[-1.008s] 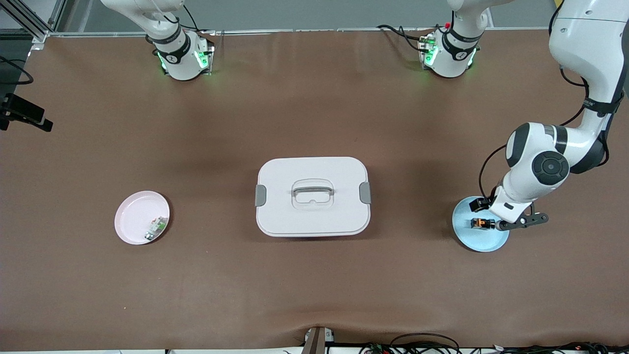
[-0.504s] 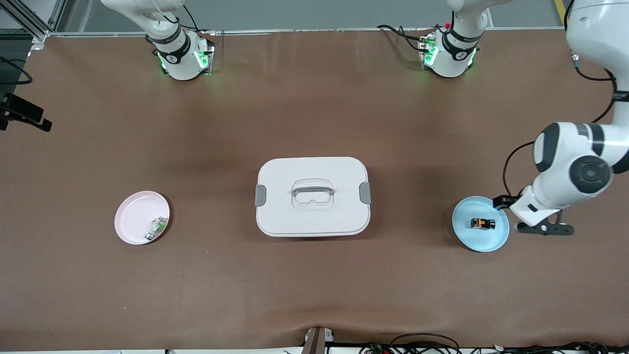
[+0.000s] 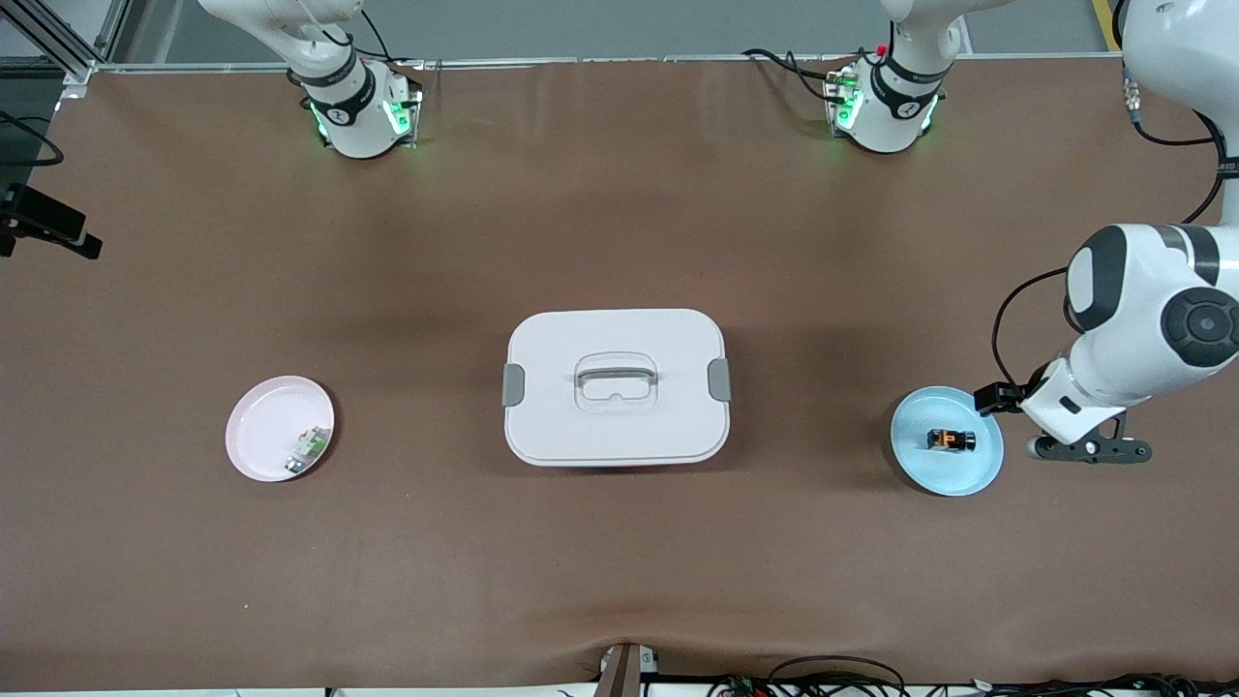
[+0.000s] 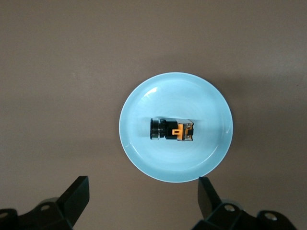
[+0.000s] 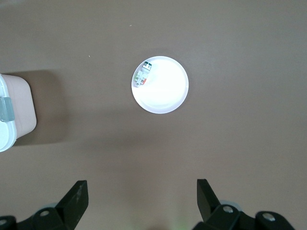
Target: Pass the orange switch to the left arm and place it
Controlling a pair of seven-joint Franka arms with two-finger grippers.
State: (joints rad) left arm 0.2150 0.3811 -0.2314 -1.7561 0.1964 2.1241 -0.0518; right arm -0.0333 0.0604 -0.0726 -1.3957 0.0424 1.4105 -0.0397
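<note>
The orange switch lies on its side on a small blue plate toward the left arm's end of the table. My left gripper hangs open and empty beside that plate, off its rim on the side away from the box. The white box sits shut mid-table. My right gripper is open and empty, high over the table near the pink plate; the front view shows its fingers at the left edge.
The pink plate toward the right arm's end holds a small green-and-white component. Cables lie along the edge nearest the front camera.
My left gripper has drawn off the blue plate toward the left arm's end of the table, leaving the switch lying there. The right arm has not moved.
</note>
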